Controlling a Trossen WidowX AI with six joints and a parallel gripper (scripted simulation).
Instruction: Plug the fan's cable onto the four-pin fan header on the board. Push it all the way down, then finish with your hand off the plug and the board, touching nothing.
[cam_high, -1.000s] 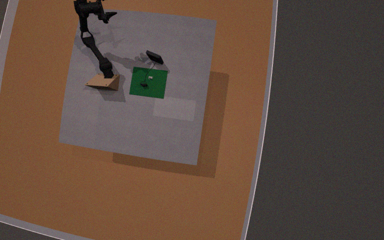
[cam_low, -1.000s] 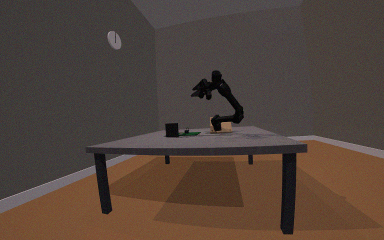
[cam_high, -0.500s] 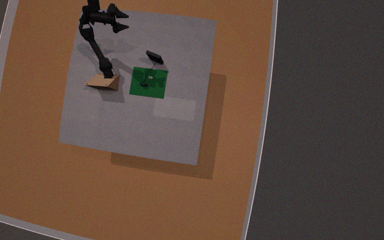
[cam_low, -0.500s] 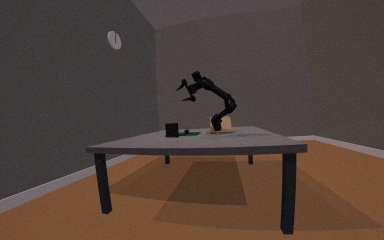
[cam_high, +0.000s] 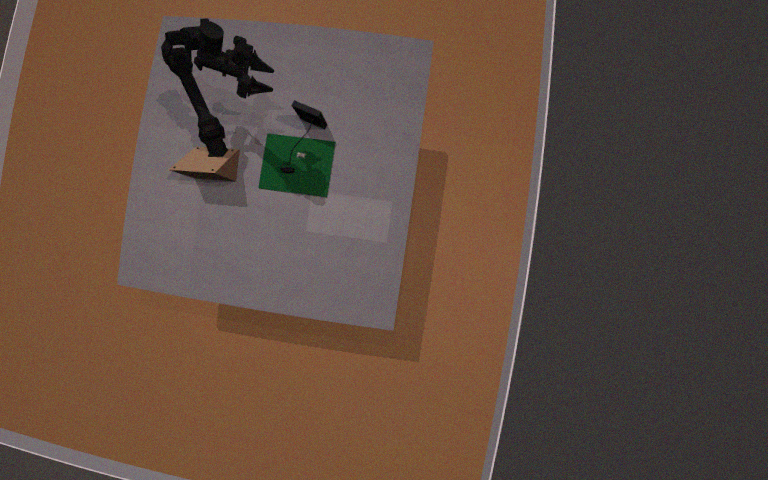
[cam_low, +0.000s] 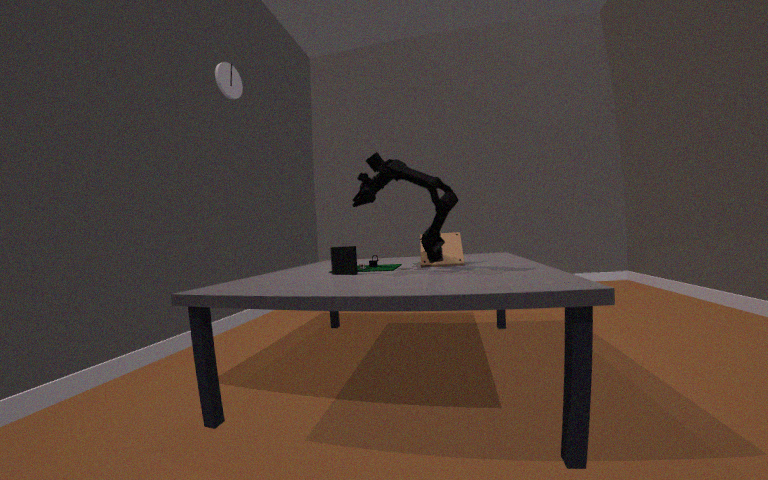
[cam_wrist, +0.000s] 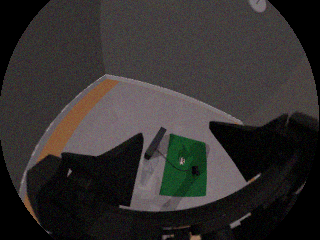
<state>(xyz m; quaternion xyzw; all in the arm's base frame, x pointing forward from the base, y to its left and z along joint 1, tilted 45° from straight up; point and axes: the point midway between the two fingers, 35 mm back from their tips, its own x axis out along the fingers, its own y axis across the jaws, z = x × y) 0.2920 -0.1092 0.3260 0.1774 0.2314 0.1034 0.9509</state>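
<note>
Plug (cam_high: 287, 168) lies loose on the green board (cam_high: 277, 175), apparently short of the white header (cam_high: 301, 155), near the bench's middle. Gripper (cam_high: 261, 78) hangs high, spread wide, empty: everything left.

- Your black parallel-jaw gripper (cam_high: 261, 78) hangs high in the upper left of the top view, jaws wide with nothing between them, open air below.
- Right of it, the upright black box-shaped fan (cam_high: 309, 113) borders the flat green board (cam_high: 283, 181).
- Its thin black cable (cam_high: 302, 141) arcs over the board's middle.
</note>
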